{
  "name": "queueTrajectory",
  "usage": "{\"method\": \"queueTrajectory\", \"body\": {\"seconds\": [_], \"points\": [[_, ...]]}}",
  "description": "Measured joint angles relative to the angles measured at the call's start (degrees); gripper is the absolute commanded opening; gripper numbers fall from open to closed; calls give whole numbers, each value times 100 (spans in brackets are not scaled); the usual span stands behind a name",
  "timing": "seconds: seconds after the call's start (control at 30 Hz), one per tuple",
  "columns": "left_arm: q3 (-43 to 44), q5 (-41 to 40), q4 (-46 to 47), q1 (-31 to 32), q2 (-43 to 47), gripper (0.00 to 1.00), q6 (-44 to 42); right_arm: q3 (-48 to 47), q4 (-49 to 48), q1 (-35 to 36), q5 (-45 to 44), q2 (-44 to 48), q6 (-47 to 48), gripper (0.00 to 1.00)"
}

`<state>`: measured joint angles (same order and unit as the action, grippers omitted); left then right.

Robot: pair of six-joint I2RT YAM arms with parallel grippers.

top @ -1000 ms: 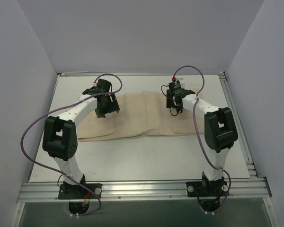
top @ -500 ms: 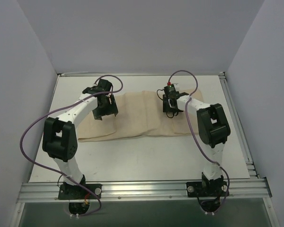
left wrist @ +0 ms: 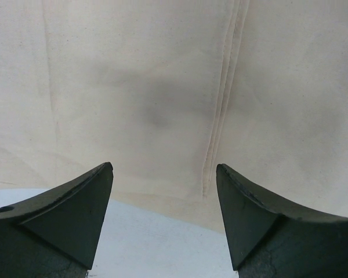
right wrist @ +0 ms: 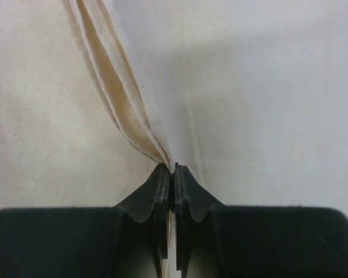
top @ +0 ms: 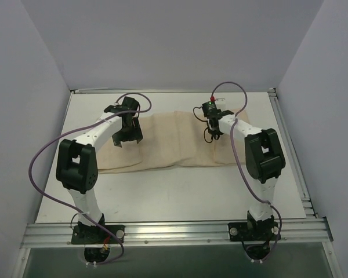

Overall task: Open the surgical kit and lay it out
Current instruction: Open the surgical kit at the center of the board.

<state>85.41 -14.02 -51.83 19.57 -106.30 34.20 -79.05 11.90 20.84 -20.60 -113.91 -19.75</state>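
The surgical kit shows only as a folded beige cloth wrap (top: 168,142) lying across the middle of the white table; whatever lies inside is hidden. My right gripper (top: 213,128) is over the wrap's right part, shut on a pinched fold of the cloth (right wrist: 136,124) that rises into its closed fingertips (right wrist: 173,171). My left gripper (top: 127,134) hovers open above the wrap's left end (left wrist: 139,104), near the cloth's edge and a hemmed seam (left wrist: 220,116), with nothing between its fingers.
The white table (top: 180,191) is ringed by grey-blue walls. A metal rail (top: 174,230) runs along the near edge where both arm bases stand. Purple cables (top: 40,174) loop from each arm.
The right gripper has closed on a fold of the cloth wrap after standing open above it. The left gripper shifted slightly toward the near left and stays open.
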Motion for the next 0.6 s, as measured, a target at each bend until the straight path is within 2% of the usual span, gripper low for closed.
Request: {"method": "queueTrajectory", "body": {"seconds": [0.23,0.43,0.47,0.5,0.53,0.6], "points": [[190,-225,-20,0,-262,81,0,-431,645,-326,-1735,83,61,0],[264,-297,-26,0,-505,81,4,-437,400,-1486,-3370,52,793,0],[295,-304,-15,0,-535,81,7,-490,402,-1746,-3571,2,859,12],[308,-306,-11,0,-549,81,7,-623,435,-2011,-3727,-83,892,31],[321,-308,-9,0,-555,82,7,-820,496,-2264,-3823,-212,855,41],[391,-310,-22,0,-581,86,0,-1335,754,-2697,-3849,-509,756,75]]}}
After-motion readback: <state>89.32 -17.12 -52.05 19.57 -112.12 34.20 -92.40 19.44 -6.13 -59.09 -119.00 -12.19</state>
